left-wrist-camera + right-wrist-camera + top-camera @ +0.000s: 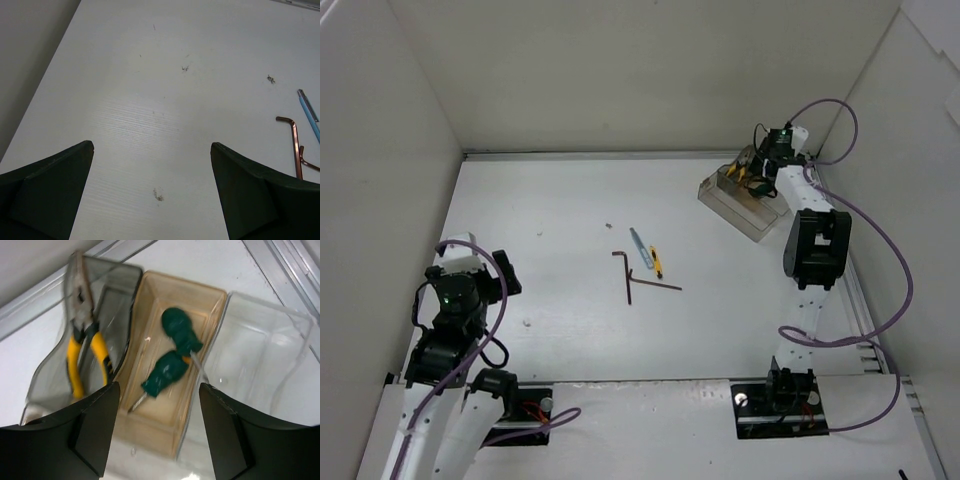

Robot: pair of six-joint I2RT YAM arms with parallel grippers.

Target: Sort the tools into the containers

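Note:
The clear divided box stands at the back right. In the right wrist view, yellow-handled pliers lie in its left compartment and two green-handled screwdrivers lie in the brownish middle compartment. The right compartment holds nothing. My right gripper is open and empty just above the box. Two dark hex keys and a light-blue utility knife lie mid-table. My left gripper is open and empty over bare table at the left. Both hex keys and the knife show at its right.
A small yellow-and-black tool lies beside the light-blue utility knife. White walls enclose the table on the left, back and right. The box sits close to the right wall. Purple cables loop along the right arm.

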